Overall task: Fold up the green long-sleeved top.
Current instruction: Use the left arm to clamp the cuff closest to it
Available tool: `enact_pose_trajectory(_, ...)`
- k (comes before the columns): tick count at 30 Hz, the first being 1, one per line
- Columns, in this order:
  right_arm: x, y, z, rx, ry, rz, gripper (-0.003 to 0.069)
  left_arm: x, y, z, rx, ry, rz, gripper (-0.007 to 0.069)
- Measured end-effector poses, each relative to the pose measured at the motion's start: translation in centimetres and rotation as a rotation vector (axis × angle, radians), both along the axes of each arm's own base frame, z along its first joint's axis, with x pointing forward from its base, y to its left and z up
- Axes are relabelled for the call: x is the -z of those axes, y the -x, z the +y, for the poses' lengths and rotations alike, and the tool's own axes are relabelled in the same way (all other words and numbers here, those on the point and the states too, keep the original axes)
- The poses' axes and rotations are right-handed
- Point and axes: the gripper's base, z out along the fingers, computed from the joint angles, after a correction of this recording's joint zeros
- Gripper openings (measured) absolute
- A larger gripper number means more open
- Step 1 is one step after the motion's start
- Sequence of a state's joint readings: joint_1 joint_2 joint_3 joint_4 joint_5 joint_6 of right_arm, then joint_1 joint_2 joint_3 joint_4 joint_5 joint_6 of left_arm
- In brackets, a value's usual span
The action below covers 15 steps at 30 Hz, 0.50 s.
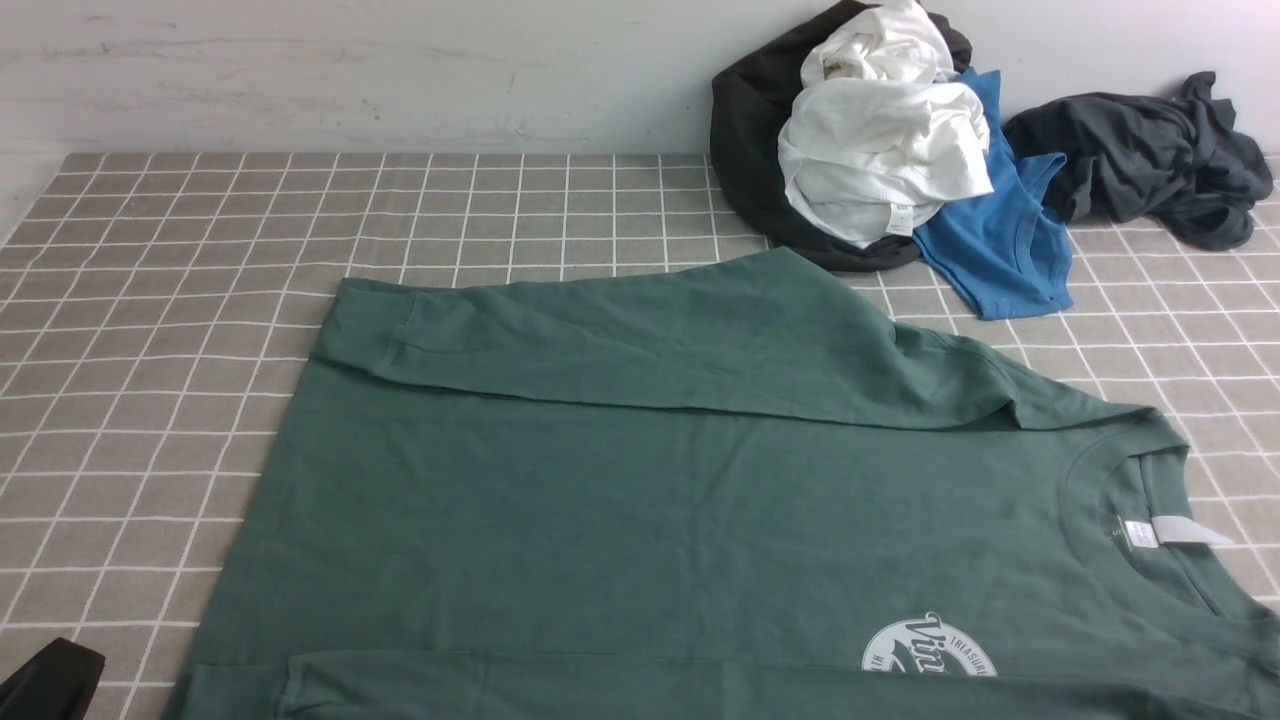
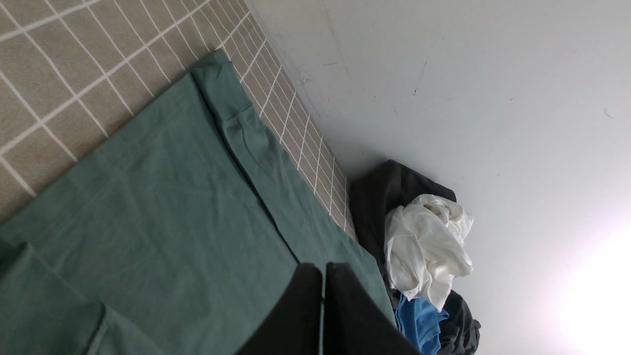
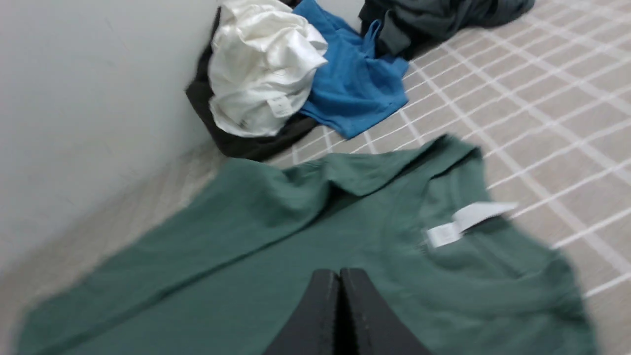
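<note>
The green long-sleeved top (image 1: pixel 640 500) lies flat on the checked cloth, neck to the right with its white label (image 1: pixel 1170 532) showing. Its far sleeve (image 1: pixel 650 340) is folded across the body, cuff at the left. Part of the white round logo (image 1: pixel 930 648) shows at the bottom edge. My left gripper (image 2: pixel 324 268) hangs by the top's left edge, jaws shut with nothing between them; a dark bit of that arm (image 1: pixel 45 680) shows at the front view's bottom left. My right gripper (image 3: pixel 339 273) is shut and empty above the top near the neck (image 3: pixel 463 222); it is out of the front view.
A heap of clothes sits at the back right against the wall: a black garment (image 1: pixel 745 130), a white one (image 1: pixel 880 150), a bright blue shirt (image 1: pixel 1000 250) and a dark grey garment (image 1: pixel 1150 155). Grey checked cloth (image 1: pixel 150 330) covers the table.
</note>
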State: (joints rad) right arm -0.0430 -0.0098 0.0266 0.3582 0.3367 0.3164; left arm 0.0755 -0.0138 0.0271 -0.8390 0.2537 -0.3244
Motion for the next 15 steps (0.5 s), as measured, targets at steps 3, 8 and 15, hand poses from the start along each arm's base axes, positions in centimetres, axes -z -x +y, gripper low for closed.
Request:
enact_pose_trajectory(3,-0.4,0.0,0.5,0.004,-0.406,-0.019,-0.0014,0.0,0.0,0.0,-0.001,0.003,-0.002,-0.0007)
enact_pose_trajectory(8,-0.7,0.0,0.6,0.001,-0.511,-0.039,-0.0014,0.0,0.0,0.0,0.000,0.018,-0.003,-0.0007)
enact_pose_trajectory(15,-0.7,-0.1,0.5,-0.019,-0.332,-0.058,-0.0014,-5.1,1.0,-0.4,0.049,-0.377,-0.176,-0.0007)
